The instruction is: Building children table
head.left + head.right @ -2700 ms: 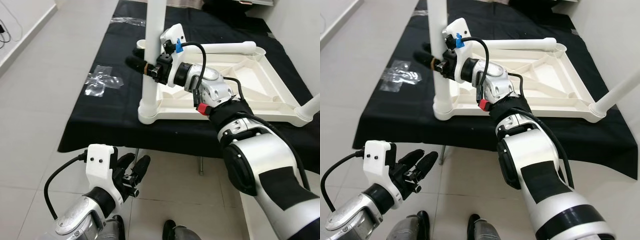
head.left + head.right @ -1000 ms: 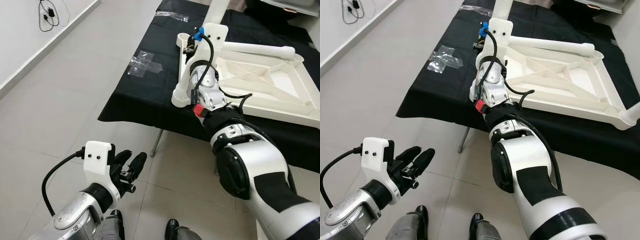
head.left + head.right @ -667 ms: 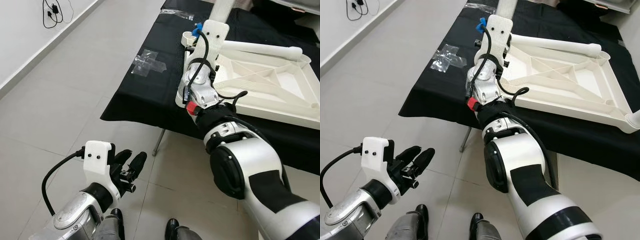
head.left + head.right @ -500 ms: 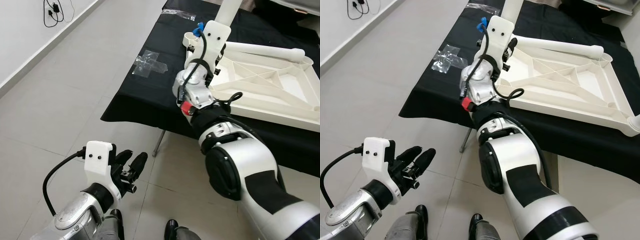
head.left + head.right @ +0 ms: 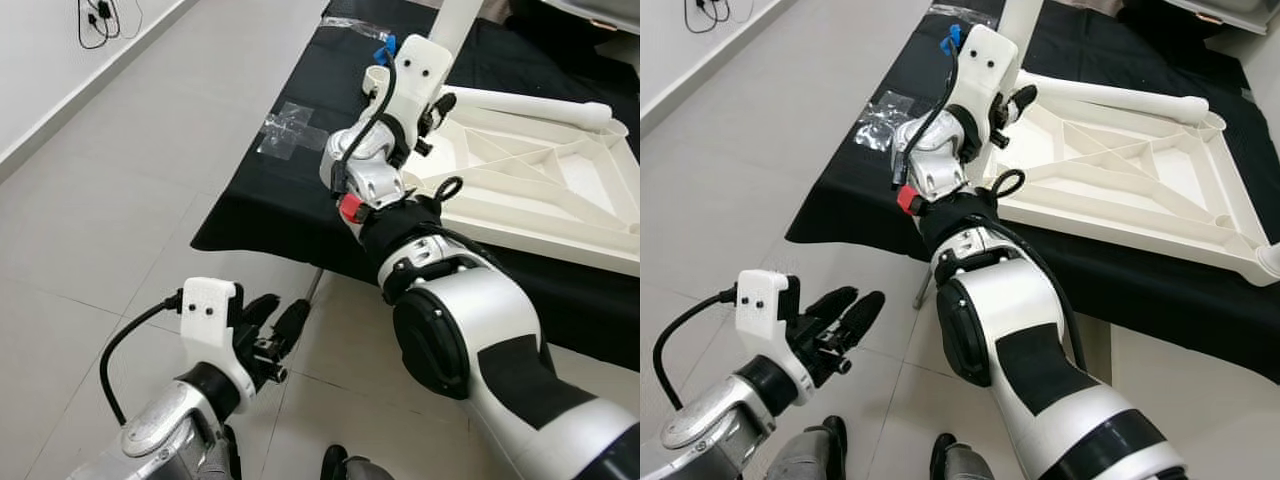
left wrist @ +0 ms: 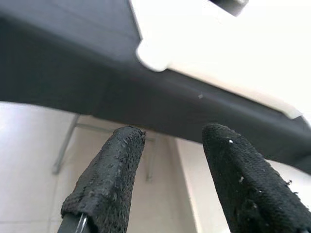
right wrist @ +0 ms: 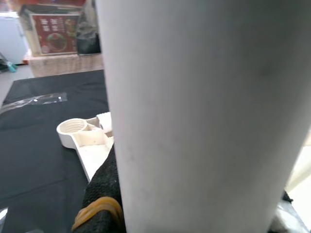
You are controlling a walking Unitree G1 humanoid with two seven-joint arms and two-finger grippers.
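So there's a black-covered work table on a pale tiled floor, and lying upside down on it is the white kids' tabletop, ribs facing up. One white table leg stands upright at the tabletop's near-left corner, another leg lies flat along the far edge, and the far corner socket sits empty and threaded in the right wrist view.

The robot's right arm stretches forward across the table edge, and the right gripper is wrapped round the upright leg low down, near where it meets the tabletop. In the right wrist view the leg is pressed right up against the camera with one black finger touching it, so it looks clamped on.

The left gripper is held at about table-top height in front of the table, well apart from everything, its two black fingers spread with nothing between them.

Smallest bits: strips of clear tape stuck on the cloth to the left of the tabletop, and another one at the far end.
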